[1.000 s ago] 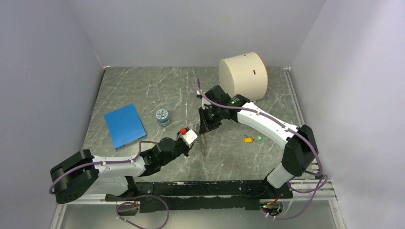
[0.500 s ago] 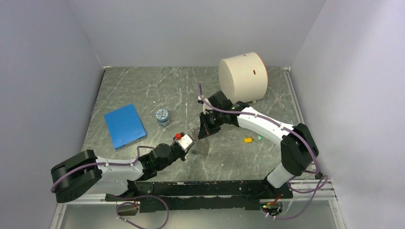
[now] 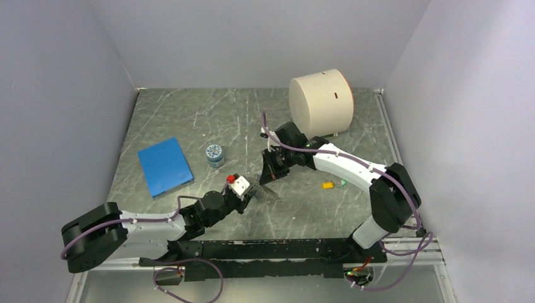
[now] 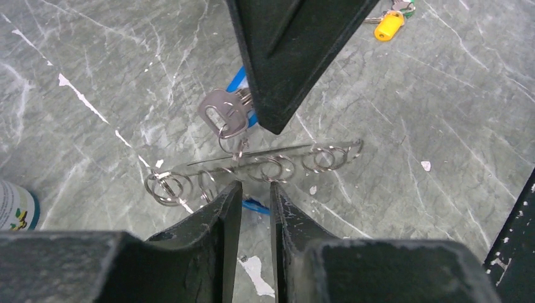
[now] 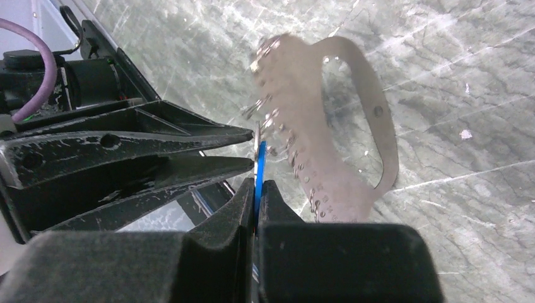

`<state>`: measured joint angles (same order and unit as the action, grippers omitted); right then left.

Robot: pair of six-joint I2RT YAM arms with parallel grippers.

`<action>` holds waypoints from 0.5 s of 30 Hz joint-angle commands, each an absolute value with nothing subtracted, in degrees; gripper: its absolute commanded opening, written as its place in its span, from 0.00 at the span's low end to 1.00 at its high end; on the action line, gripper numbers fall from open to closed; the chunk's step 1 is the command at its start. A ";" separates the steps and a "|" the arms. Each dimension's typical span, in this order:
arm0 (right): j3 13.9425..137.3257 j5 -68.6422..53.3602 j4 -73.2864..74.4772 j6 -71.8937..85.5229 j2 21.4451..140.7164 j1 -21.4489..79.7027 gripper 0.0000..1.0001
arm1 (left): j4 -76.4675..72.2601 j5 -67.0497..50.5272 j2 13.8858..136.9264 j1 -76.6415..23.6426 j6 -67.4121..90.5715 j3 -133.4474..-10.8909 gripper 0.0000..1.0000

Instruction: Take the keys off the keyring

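The keyring (image 3: 267, 193) is a flat grey metal piece with a loop handle and a row of small split rings (image 4: 271, 169); it also shows in the right wrist view (image 5: 296, 113). It hangs tilted above the table between both grippers. My right gripper (image 3: 270, 173) is shut on the blue key's head (image 5: 259, 167), and its silver blade (image 4: 222, 113) links to the keyring. My left gripper (image 3: 251, 191) has its jaws a narrow gap apart, with the keyring just beyond its fingertips. The yellow key (image 3: 328, 185) and green key (image 3: 342, 182) lie loose on the table to the right.
A small blue-patterned jar (image 3: 215, 153) and a flat blue square (image 3: 164, 166) lie to the left. A large beige cylinder (image 3: 320, 101) lies at the back right. A white scrap (image 4: 426, 165) lies on the marble top. Grey walls close three sides.
My left gripper has drawn back toward the near left. The keyring has swung from hanging straight down to tilted toward it. My right gripper has shifted slightly down and toward the near side.
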<state>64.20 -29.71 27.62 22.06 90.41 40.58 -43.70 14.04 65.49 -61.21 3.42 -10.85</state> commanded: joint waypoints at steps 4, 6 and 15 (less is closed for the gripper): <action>63.87 -31.06 25.37 21.85 88.92 40.31 0.00 | -40.79 15.95 61.82 -61.44 5.19 -10.91 0.36; 63.90 -31.04 25.52 21.73 88.71 40.28 0.00 | -39.73 15.28 62.27 -61.44 4.15 -11.53 0.38; 63.85 -31.20 25.60 21.56 88.21 40.43 0.00 | -39.19 14.76 64.37 -59.92 0.79 -13.24 0.42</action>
<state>63.61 -30.15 27.29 22.06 90.41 40.58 -36.95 14.92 63.81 -60.95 2.98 -11.62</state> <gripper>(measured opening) 0.033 0.417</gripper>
